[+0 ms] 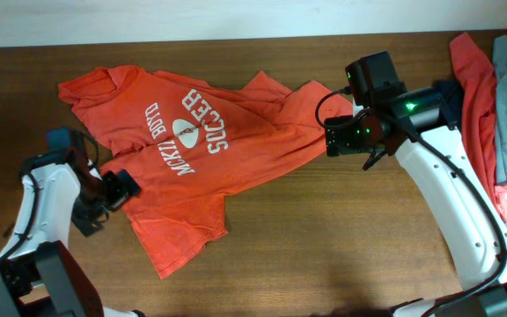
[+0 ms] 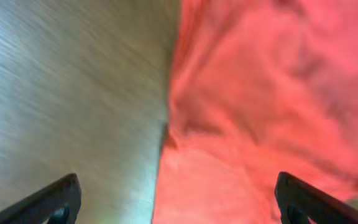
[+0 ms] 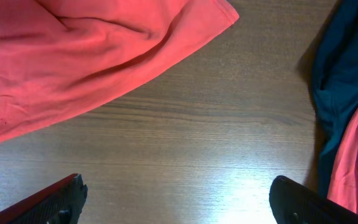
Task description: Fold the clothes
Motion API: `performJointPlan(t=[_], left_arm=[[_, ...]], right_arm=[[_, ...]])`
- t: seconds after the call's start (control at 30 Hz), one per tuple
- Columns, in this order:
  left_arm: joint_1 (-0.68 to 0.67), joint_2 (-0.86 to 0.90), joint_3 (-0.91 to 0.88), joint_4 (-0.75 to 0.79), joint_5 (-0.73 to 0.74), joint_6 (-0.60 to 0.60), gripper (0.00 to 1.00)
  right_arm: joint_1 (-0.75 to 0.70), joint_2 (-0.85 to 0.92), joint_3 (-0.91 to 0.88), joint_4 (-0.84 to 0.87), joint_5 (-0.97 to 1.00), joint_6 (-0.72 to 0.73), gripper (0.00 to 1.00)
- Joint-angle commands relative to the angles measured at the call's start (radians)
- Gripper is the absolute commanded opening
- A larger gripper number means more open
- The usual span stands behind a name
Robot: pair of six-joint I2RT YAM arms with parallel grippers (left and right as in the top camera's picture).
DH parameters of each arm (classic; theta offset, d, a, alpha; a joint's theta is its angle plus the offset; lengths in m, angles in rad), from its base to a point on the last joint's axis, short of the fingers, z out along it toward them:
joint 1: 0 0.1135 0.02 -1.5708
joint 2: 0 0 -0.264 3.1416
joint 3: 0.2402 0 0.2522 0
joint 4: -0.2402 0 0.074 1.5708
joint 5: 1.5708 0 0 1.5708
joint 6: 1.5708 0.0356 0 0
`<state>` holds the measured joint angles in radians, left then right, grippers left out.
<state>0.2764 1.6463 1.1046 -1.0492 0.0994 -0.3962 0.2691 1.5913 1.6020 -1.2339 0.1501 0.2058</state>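
The left hand (image 2: 179,202) is wide over the T-shirt (image 1: 192,150) edge at 8 o'clock. The right hand (image 3: 178,202), also wide, hovers over the desk (image 3: 185,137) at 3 o'clock. The shirt lies wrinkled mid-desk. Closing now, the right hand may miss the cloth.

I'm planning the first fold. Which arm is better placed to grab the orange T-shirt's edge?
Probably left. The left hand is open and straddles the edge of the T-shirt; the right hand is open over bare table, the cloth off to one side.
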Motion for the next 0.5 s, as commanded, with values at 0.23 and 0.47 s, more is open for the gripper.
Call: performJointPlan(t=[0.23,0.47], left_arm=[[-0.091,-0.012,-0.164,0.099,0.042,0.027,0.99],[-0.093,-0.012,-0.271,0.267,0.014,0.026,0.99]], right_arm=[[-0.003,-0.022,0.019,-0.027,0.020,-0.017,0.99],[-0.003,-0.022,0.019,-0.036,0.020,-0.023,0.99]])
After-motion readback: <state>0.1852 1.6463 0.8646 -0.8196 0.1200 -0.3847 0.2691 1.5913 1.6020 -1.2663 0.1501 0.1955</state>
